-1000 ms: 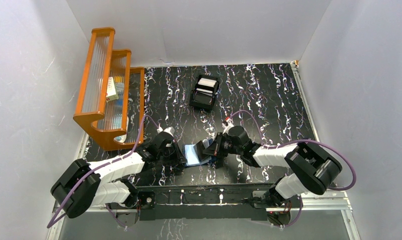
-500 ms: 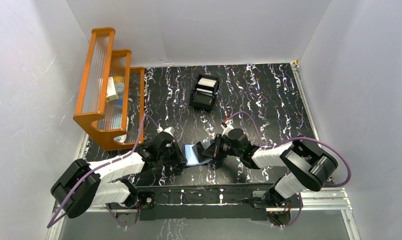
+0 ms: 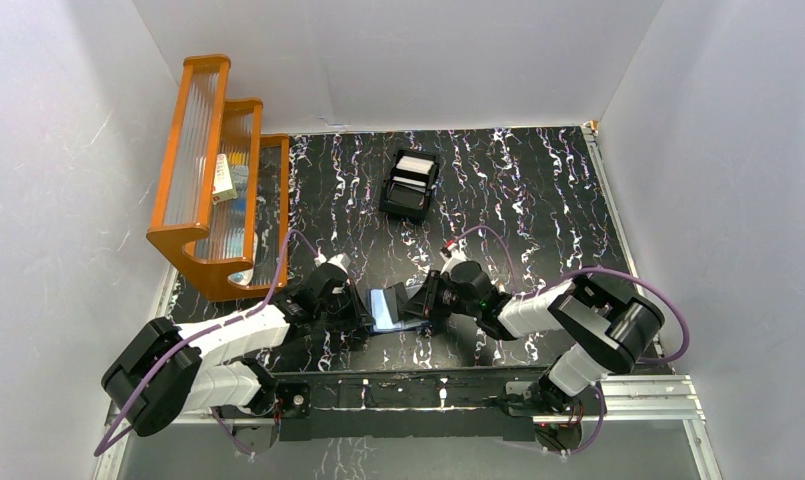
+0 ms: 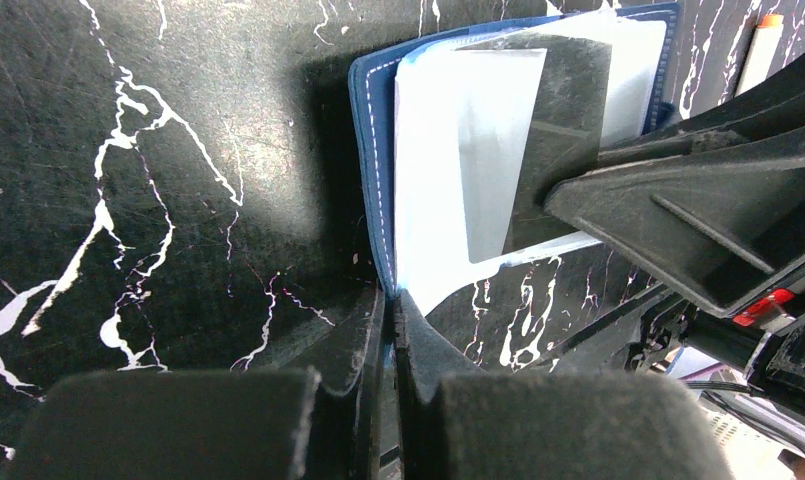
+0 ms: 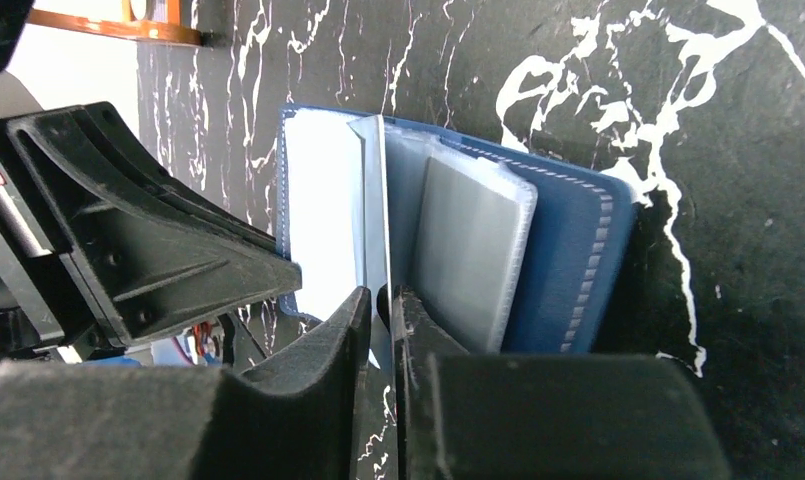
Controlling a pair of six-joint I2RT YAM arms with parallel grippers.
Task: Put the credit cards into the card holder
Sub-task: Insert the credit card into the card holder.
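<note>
Navy card holder point(image 3: 390, 308) sits open near the middle of the table's point(image 3: 538, 190) near edge, between the 2 grippers, which cover most of it from above. Its cover's lower edge is clamped tight in the left gripper point(image 4: 388, 300). A narrow gap shows in the right gripper point(image 5: 381, 300) around 1 pale credit card point(image 5: 382, 190) seen edge-on; whether the pads press it is unclear, and its lower end is hidden.

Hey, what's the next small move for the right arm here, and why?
Probably part the right gripper's jaws and back away: the thin sheet between them, card or sleeve I cannot tell, already reaches nearly the card holder's far edge, while the left gripper pins its edge.
</note>
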